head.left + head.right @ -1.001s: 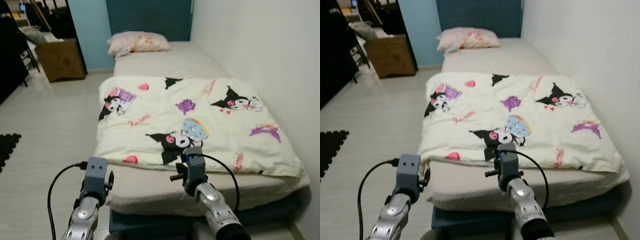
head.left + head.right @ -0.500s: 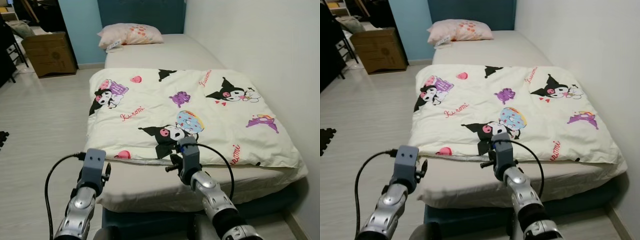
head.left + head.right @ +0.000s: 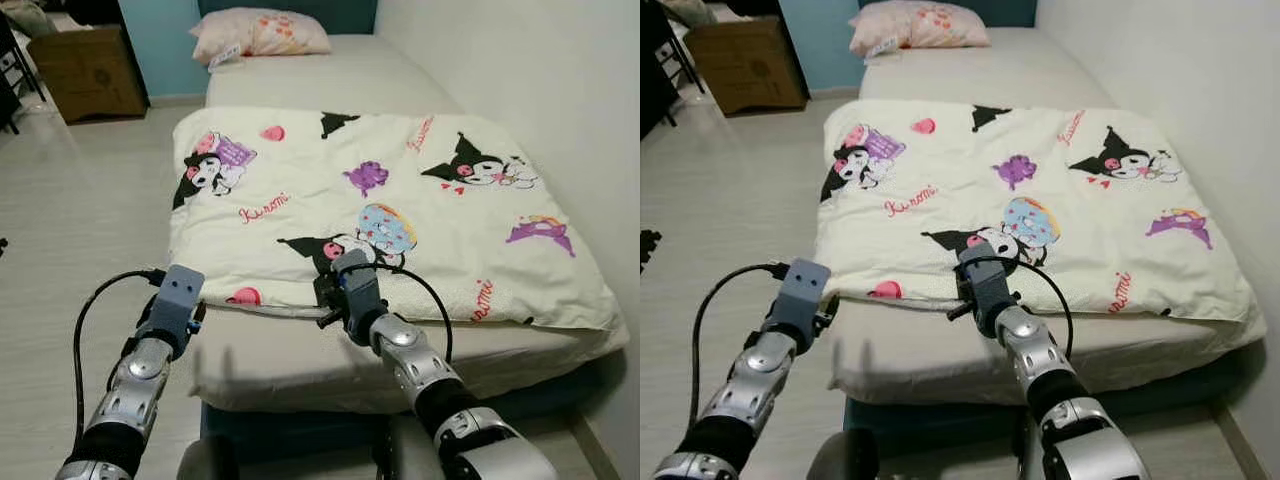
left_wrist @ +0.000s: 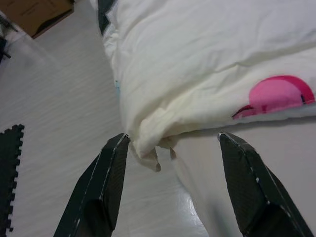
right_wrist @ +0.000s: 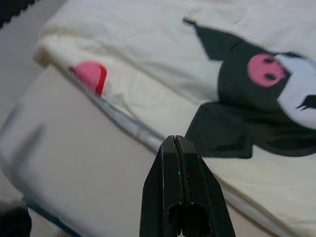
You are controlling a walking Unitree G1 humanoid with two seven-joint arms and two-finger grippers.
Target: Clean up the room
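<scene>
1. A bed (image 3: 330,85) runs along the white wall (image 3: 520,70), with a pink pillow (image 3: 262,32) at its far end.
2. A cream quilt (image 3: 400,215) printed with black and pink cartoon figures lies flat over the near part of the bed, its near edge falling just short of the mattress foot, so a bare strip of mattress (image 3: 300,365) shows in front of it.
3. The left gripper (image 4: 170,163) is at the quilt's near left corner, its two black fingers (image 4: 106,173) spread wide apart; the corner's bunched, hanging tip sits between them, close against one finger (contact there cannot be made out).
4. The right gripper (image 5: 178,148) hovers over the quilt's near edge, around the middle, by a black cartoon figure; its fingers are pressed together with nothing between them.
5. The right arm (image 3: 400,345) reaches in over the bare mattress strip; the left arm (image 3: 140,370) stays beside the bed, over the pale floor (image 3: 80,220).
6. A brown cardboard box (image 3: 85,70) stands on the floor near the head of the bed, well apart from both grippers.
</scene>
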